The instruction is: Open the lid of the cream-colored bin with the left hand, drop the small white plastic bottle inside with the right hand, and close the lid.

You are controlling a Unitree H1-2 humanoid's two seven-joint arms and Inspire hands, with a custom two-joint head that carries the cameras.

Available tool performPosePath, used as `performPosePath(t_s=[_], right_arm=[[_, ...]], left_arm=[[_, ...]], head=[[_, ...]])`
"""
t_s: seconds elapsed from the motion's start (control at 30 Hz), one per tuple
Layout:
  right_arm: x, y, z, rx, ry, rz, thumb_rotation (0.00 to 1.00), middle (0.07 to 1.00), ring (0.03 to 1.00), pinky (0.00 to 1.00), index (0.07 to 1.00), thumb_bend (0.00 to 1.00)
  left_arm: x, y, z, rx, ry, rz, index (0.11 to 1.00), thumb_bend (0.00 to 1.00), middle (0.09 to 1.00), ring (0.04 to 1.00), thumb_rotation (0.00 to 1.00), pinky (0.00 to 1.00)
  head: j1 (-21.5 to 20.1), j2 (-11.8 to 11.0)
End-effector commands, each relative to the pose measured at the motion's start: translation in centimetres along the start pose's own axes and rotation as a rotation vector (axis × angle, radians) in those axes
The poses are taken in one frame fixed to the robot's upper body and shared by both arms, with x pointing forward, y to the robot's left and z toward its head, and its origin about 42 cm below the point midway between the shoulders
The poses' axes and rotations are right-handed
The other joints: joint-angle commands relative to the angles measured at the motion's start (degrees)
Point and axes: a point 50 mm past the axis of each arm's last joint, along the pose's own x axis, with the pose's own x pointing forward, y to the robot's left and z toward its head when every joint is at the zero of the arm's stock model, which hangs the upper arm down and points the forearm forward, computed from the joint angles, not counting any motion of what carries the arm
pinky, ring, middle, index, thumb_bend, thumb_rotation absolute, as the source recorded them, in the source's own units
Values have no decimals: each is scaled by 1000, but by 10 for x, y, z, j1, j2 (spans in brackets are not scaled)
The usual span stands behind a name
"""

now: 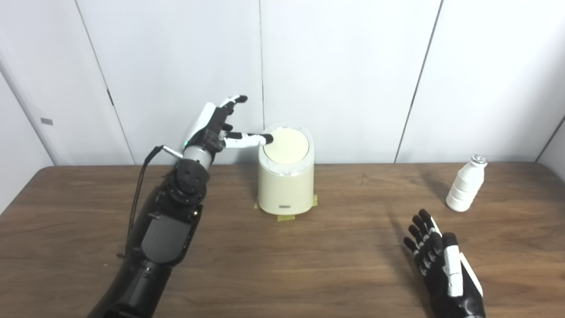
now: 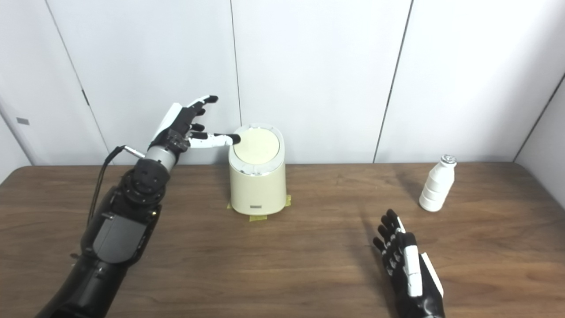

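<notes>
The cream-colored bin (image 1: 286, 185) stands upright near the table's back edge, and its round lid (image 1: 286, 145) lies flat and closed on top. My left hand (image 1: 216, 126) is raised beside the bin's left, fingers spread and open, with the thumb tip just above the lid's left rim. The small white plastic bottle (image 1: 465, 184) with a silver cap stands upright at the far right, in the right eye view (image 2: 437, 184). My right hand (image 1: 437, 260) hovers open over the table's front right, well short of the bottle, holding nothing.
The wooden table (image 1: 309, 265) runs to a white panelled wall (image 1: 353, 66) right behind the bin. Yellow tape tabs (image 1: 284, 217) stick out under the bin's base. A black cable loops beside my left forearm (image 1: 167, 229).
</notes>
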Motion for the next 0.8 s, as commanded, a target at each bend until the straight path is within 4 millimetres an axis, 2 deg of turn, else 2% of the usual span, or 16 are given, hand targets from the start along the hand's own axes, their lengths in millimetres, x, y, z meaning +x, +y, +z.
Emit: performPosePath(t_s=[0.0, 0.13, 0.3, 0.43, 0.77], right_arm=[[5, 3, 8, -4, -52, 10, 1000, 1000, 1000, 967, 1000, 621], [5, 4, 8, -4, -50, 6, 1000, 1000, 1000, 975, 1000, 619], [6, 6, 7, -6, -55, 5, 1000, 1000, 999, 971, 1000, 616], [7, 6, 6, -6, -58, 2, 1000, 1000, 999, 980, 1000, 630], [10, 9, 6, -3, -60, 3, 996, 1000, 998, 991, 1000, 639]], left_arm=[[15, 22, 32, 73, -95, 65, 939, 885, 994, 962, 239, 830], [23, 15, 39, 131, -97, 57, 961, 880, 991, 968, 191, 831], [30, 9, 46, 214, -121, 47, 964, 886, 988, 964, 191, 837], [33, 5, 50, 280, -157, 53, 951, 895, 967, 939, 154, 814], [38, -1, 57, 320, -175, 49, 952, 886, 966, 929, 168, 842]], head=[[-2, 1], [-2, 2], [-3, 3], [-3, 3], [-7, 3]])
